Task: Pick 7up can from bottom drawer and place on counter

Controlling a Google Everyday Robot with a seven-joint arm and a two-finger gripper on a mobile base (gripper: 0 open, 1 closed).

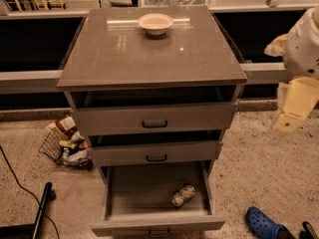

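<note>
The 7up can (183, 195), silver and green, lies on its side in the open bottom drawer (129, 188), toward the front right. The two shallower drawers above it are slightly open. The grey-brown counter (149, 54) tops the cabinet. My gripper (290, 119), cream-coloured on a white arm, hangs at the right edge of the view. It is beside the cabinet above the height of the counter top, well above and to the right of the can, and holds nothing.
A small pale bowl (155, 23) sits at the back of the counter. A wire basket of packets (67, 144) lies on the floor to the left. A black cable and pole (41, 210) are at the bottom left, and a blue shoe (264, 224) at the bottom right.
</note>
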